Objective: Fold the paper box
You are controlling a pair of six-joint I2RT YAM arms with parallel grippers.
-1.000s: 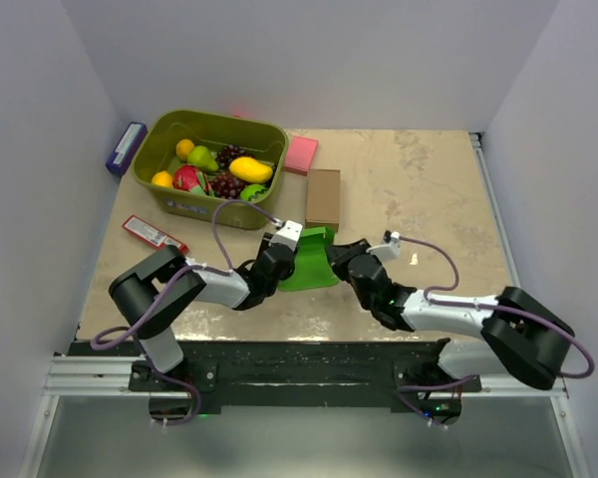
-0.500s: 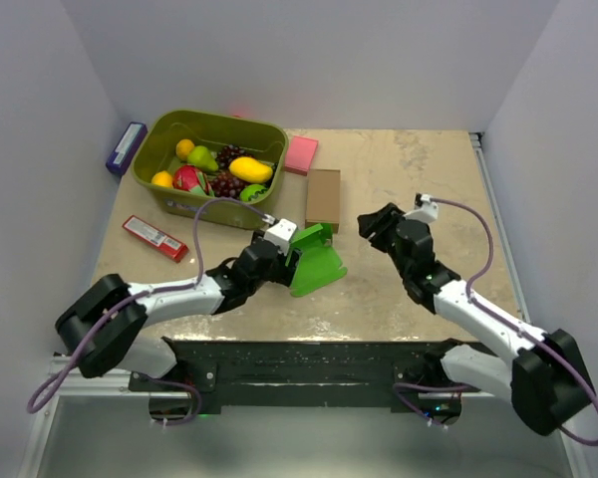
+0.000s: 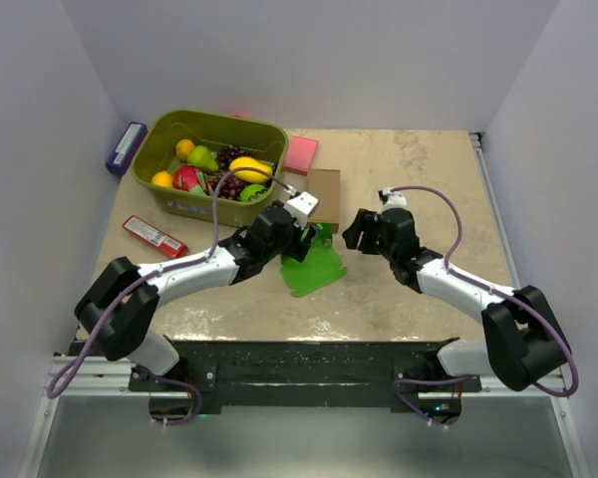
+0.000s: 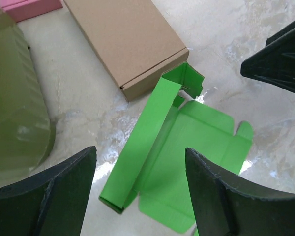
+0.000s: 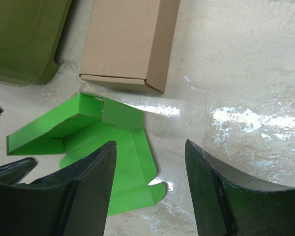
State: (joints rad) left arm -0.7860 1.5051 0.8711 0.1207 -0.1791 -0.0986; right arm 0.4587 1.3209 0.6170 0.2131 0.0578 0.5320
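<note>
Green card: the paper box (image 4: 187,147), thin, matte and die-cut, lies just beside the near end of the brown cardboard box (image 4: 123,42). One long wall is creased upright and the tabbed flaps lie flat.
Left gripper (image 4: 140,155): jaws wide, above the card, holding nothing.
Right gripper (image 5: 150,147): jaws wide, empty, near the brown box's near right corner.
Hidden: black fingers cut off the card's near edge in both wrist views.
Change: a second ago both grippers pinched the card; now it is released.
</note>
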